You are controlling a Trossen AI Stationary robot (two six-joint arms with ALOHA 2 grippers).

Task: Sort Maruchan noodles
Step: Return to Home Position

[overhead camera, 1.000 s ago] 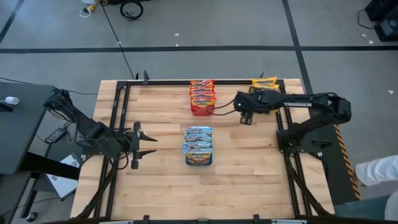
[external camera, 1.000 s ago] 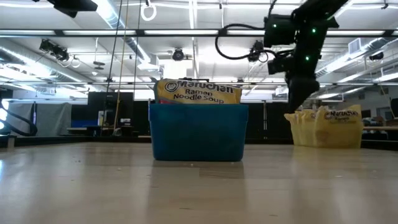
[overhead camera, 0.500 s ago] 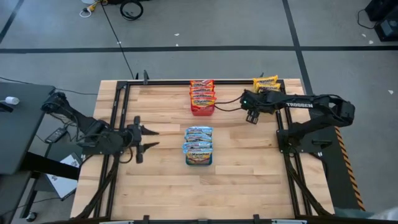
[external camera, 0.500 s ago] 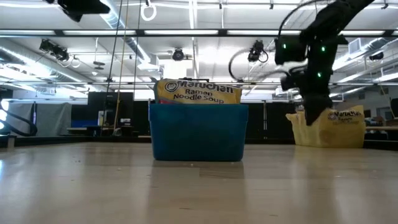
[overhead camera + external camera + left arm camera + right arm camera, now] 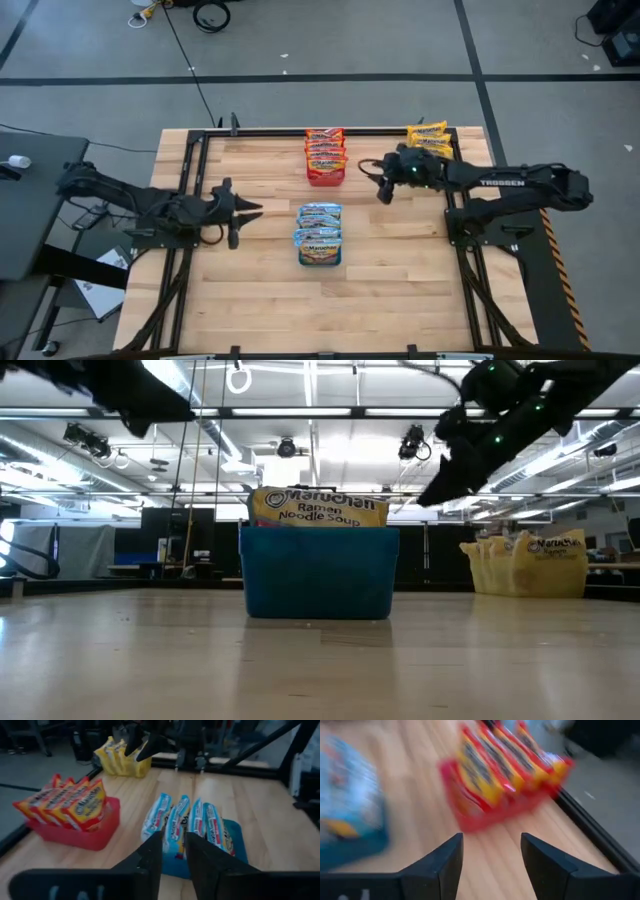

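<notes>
Blue-silver Maruchan noodles (image 5: 319, 232) stand on edge in a blue tray (image 5: 318, 572) at mid-table. Red-orange packets (image 5: 325, 150) stand in a red tray (image 5: 85, 837) by the far edge. Yellow packets (image 5: 426, 133) stand in a yellow tray (image 5: 523, 572) at the far right. My left gripper (image 5: 250, 211) hovers left of the blue tray, its fingers narrowly open (image 5: 174, 845) and aimed at the blue packets, with nothing between them. My right gripper (image 5: 382, 191) hangs in the air between the red and yellow trays, open (image 5: 491, 842) and empty, slanting down toward the red tray.
A black metal frame (image 5: 200, 150) runs along the table's left, far and right edges. Bare wood (image 5: 330, 310) lies between the blue tray and the near edge. A dark side table (image 5: 30, 200) stands left of the table.
My left gripper has swung toward the far edge and a little toward the blue tray, and its fingers have drawn closer together. My right gripper has tipped up from pointing straight down near the yellow packets to a slant, moving toward the table's left, toward the red tray.
</notes>
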